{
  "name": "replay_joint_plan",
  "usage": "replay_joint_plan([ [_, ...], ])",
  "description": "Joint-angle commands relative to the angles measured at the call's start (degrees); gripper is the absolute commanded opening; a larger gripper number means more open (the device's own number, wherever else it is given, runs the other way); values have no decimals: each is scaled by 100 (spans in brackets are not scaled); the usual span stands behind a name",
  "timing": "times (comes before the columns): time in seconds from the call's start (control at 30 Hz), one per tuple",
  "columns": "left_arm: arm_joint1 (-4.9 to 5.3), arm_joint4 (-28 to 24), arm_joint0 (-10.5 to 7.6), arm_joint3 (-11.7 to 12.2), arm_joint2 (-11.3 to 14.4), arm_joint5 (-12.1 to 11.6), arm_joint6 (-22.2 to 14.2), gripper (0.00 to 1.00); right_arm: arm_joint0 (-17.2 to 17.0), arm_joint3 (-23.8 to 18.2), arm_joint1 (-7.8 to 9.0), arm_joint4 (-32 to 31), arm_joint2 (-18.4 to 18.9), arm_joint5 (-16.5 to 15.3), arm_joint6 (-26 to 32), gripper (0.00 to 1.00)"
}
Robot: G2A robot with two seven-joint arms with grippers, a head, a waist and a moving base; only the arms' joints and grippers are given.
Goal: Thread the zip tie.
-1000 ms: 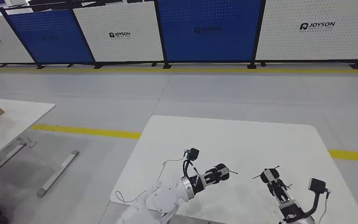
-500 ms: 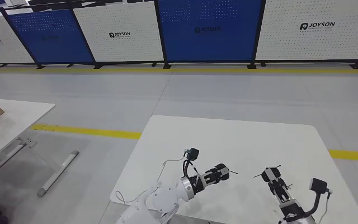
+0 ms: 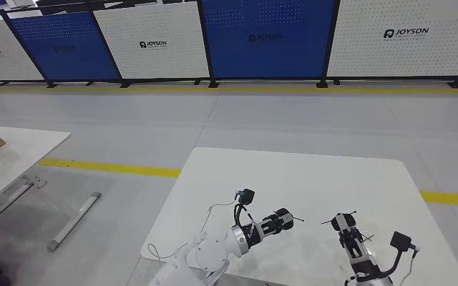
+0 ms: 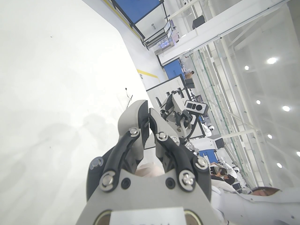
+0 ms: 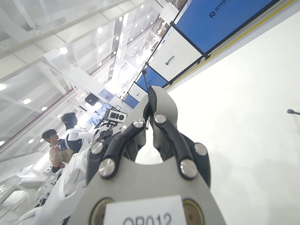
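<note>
Since the earlier frames your right arm has slid a little toward the left one: in the top view its wrist camera sits lower and further in, and the right gripper [image 3: 340, 219] has crept slightly inward. The left arm has kept its place.

Your right gripper [image 5: 151, 92] is pressed together on the zip tie [image 5: 145, 79], a thin black strip that pokes out past the fingertips and ends in a small knob. From above, the zip tie [image 3: 351, 214] crosses the fingertips and sticks out on both sides of them.

Your left gripper [image 4: 148, 109] is also squeezed closed, pinching a black strip [image 4: 128, 95] that juts from its tip with a small knob at the far end. In the top view this black strip [image 3: 298, 219] points across at the right gripper, and its knobbed end [image 5: 291, 111] shows in the right wrist view over the white surface. Both pieces are so thin that you can't be sure whether the left one is a second tie or something else.

The two grippers hang above the near part of the white table [image 3: 286, 171], side by side and apart, with a gap of bare table [image 4: 46, 71] between the strip ends. Neither strip touches the other.

Beyond the table you have a yellow floor line [image 3: 107, 167], a row of blue and white partition panels [image 3: 268, 36], and the corner of another table [image 3: 21, 150] at the left edge.
</note>
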Motion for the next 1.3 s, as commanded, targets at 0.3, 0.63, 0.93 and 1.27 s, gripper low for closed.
replay_joint_plan([
  [0.3,-35,62,-99,9,143,166,149,0,0,0,0,0,0,0,0,0],
  [0.63,-35,62,-99,9,143,166,149,0,320,289,-129,-115,-492,95,-361,0],
  [0.93,-35,62,-99,9,143,166,149,0,367,336,-150,-97,-564,119,-391,0],
  [1.27,-35,62,-99,9,143,166,149,0,557,476,-201,-29,-666,300,-305,0],
])
